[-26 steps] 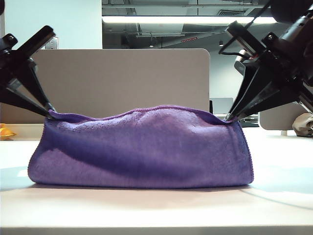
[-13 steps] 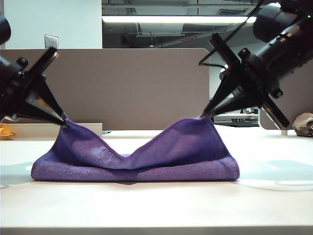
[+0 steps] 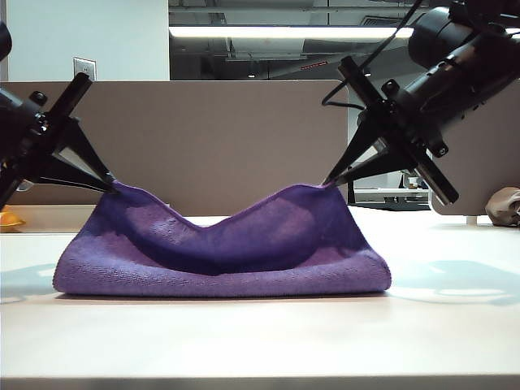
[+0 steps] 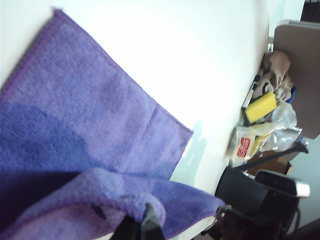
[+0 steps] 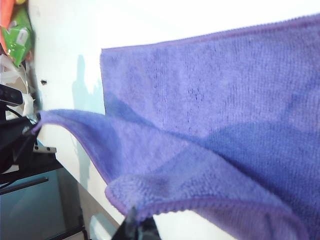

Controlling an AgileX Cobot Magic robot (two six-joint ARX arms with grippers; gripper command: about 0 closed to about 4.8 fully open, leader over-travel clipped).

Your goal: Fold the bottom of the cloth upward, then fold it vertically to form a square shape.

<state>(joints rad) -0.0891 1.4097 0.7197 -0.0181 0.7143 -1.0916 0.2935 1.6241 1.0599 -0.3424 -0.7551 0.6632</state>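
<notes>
The purple cloth (image 3: 219, 260) lies on the white table (image 3: 260, 341), its near part doubled over and its two upper corners lifted, sagging in the middle. My left gripper (image 3: 110, 184) pinches the raised corner on the left side, shut on the cloth (image 4: 100, 150) with its dark fingers (image 4: 150, 220) under a fuzzy fold. My right gripper (image 3: 327, 183) holds the raised corner on the right side, shut on the hemmed edge of the cloth (image 5: 225, 100); its fingertips (image 5: 135, 225) show just below the hem.
A grey partition (image 3: 211, 138) stands behind the table. A brown-grey lumpy object (image 3: 505, 207) sits at the far right. Off the table's edge lie a yellow sponge (image 4: 260, 106), bags and clutter (image 4: 255, 140), and green packaging (image 5: 17, 35).
Both grippers have carried the cloth's upper corners closer together over the last second. The cloth went from standing tall to a low sagging fold. The corners stay gripped.
</notes>
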